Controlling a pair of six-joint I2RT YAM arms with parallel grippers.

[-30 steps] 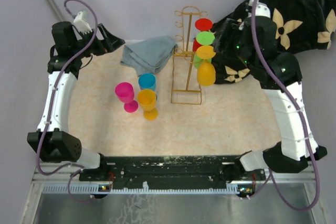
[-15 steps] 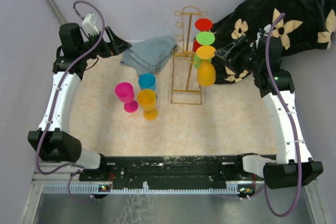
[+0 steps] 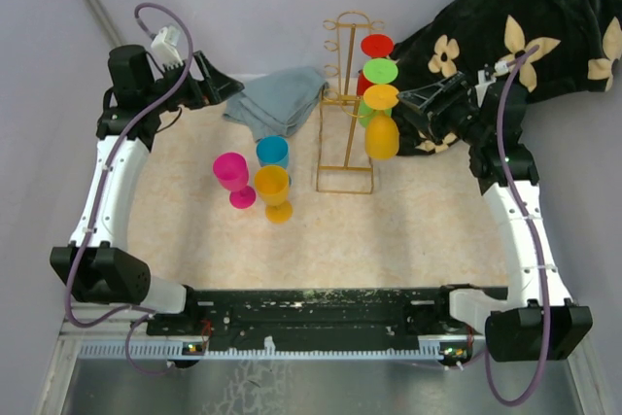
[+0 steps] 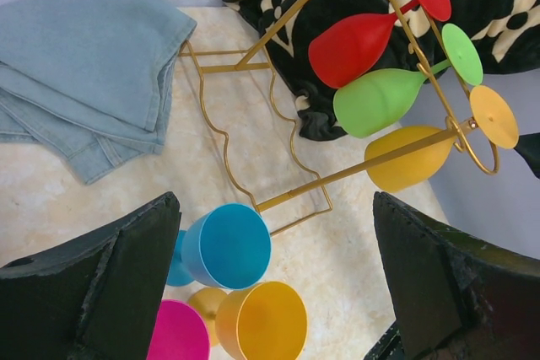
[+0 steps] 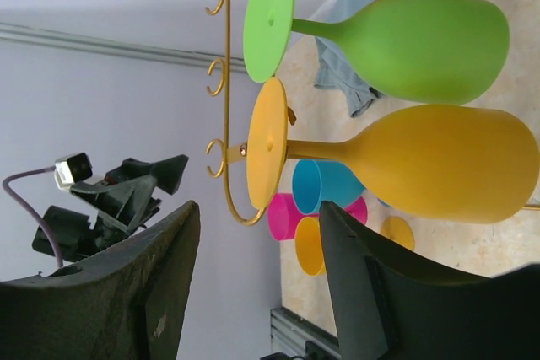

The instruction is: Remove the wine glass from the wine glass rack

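Wine glass, overhead view: the orange wine glass (image 3: 381,135) hangs by its foot on the right side of the wine glass rack (image 3: 346,109), the end one of a row with the green glass (image 3: 380,71) and red glass (image 3: 377,45).
Right gripper, overhead view: the right gripper (image 3: 404,109) hovers just right of the rack, pointed at the orange glass, jaws spread and empty.
Left gripper, overhead view: the left gripper (image 3: 222,85) sits well left of the rack, beyond the denim cloth (image 3: 277,99), jaws spread and empty.
Open room, overhead view: bare surface (image 3: 428,221) lies right of the rack; three standing glasses (image 3: 273,185) crowd its left and the floral cloth (image 3: 505,26) its far right.
Left wrist view: each foot is caught behind gold wire, which is why the bowls dangle; the orange foot sits beside the rack's curled end.
Right wrist view: the orange stem lies ahead of the parted fingers (image 5: 126,292); the green bowl lies close against the orange one, so clearance looks tight on that side.
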